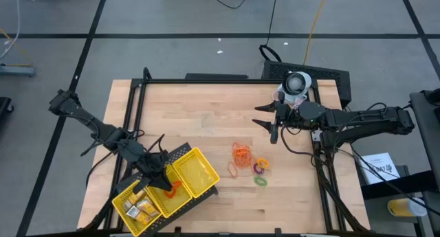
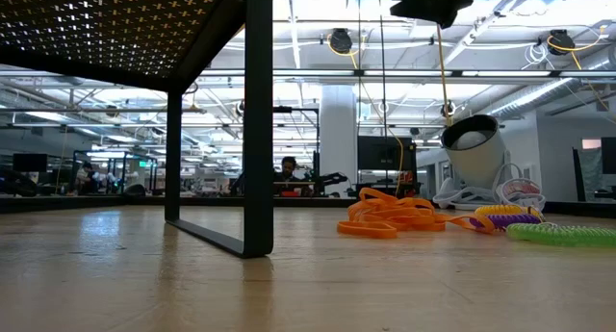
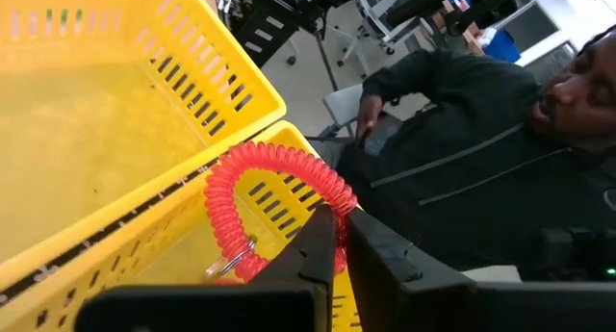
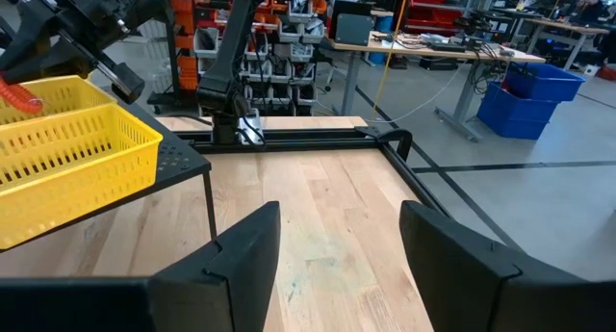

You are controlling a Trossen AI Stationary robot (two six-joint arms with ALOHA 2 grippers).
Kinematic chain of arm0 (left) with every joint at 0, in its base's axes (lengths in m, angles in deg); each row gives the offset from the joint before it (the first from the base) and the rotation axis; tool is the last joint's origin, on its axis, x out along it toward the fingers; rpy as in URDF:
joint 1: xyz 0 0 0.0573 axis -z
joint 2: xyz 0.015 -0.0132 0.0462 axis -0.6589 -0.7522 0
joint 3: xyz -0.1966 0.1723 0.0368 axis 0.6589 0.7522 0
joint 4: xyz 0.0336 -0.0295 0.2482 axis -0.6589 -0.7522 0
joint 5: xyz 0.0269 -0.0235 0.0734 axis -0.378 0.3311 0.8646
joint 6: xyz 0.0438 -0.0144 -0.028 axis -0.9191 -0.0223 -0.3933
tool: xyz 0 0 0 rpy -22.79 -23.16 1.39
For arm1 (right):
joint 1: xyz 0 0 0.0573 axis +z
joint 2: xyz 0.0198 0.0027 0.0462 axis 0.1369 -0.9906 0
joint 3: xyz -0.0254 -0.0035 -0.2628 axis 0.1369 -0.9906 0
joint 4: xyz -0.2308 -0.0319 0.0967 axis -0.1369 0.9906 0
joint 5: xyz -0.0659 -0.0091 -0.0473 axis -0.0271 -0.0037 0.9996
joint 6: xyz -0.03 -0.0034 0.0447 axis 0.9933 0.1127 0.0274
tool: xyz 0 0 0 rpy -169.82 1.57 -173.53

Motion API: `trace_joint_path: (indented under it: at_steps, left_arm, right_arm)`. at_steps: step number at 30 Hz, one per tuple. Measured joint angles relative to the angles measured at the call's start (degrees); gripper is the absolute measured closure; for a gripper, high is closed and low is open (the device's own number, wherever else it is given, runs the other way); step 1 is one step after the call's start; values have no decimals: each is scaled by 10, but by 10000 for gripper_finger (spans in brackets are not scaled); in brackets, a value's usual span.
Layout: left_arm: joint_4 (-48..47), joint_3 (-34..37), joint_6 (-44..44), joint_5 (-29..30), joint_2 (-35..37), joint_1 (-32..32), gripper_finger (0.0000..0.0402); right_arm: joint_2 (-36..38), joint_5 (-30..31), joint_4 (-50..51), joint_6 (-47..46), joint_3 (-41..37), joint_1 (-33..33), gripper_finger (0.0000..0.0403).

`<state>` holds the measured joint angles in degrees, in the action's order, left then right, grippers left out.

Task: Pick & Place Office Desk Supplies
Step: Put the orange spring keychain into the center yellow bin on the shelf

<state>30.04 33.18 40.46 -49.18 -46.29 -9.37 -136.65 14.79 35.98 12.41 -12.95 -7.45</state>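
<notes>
One red spiral-coil plastic ring (image 3: pixel 269 202) is pinched in your left arm's jaws (image 1: pixel 167 184), hanging over the middle compartment of the yellow slotted plastic three-compartment tray (image 1: pixel 205 170), which sits raised on a black perforated stand (image 1: pixel 180 152). Grip looks thin: only the coil's edge is between the fingers (image 3: pixel 313 245), so it could spring out or snag when you let go. You're also close to the divider wall, so a release here may drop the coil on the rim or into the wrong compartment; whether it touches the tray floor yet, can't tell.

Right arm's jaws (image 1: pixel 273 124) are spread and empty, hovering above the tabletop (image 1: pixel 206 113) near its far right side, w/ nothing between them.

Rest of the supplies wait on the tabletop well apart from the tray: a tangle of thin orange rubber-band loops (image 1: pixel 241 154), w/ a small purple coil ring (image 1: pixel 261 162) and a green coil ring (image 1: pixel 260 181) just beside it. Small gold blocky pieces (image 1: pixel 139 207) already sit in the tray's end compartment.

Rubber bands are knotted together, so a grab there may lift several at once or drag the rings.
</notes>
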Motion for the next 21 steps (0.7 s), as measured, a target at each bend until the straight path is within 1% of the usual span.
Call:
trace_joint_path:
  at_steps: [4, 7, 13, 21]
  left_arm:
    - [0, 0, -6, 3, 0, 0, 391]
    - [0, 0, 8, 3, 0, 0, 394]
    - [0, 0, 15, 3, 0, 0, 374]
    - [0, 0, 13, 2, 0, 0, 370]
  right_arm:
    - [0, 0, 0, 0, 0, 0, 199]
    - [0, 0, 0, 0, 0, 0, 198]
    - [0, 0, 0, 0, 0, 0, 193]
    - [0, 0, 0, 0, 0, 0, 198]
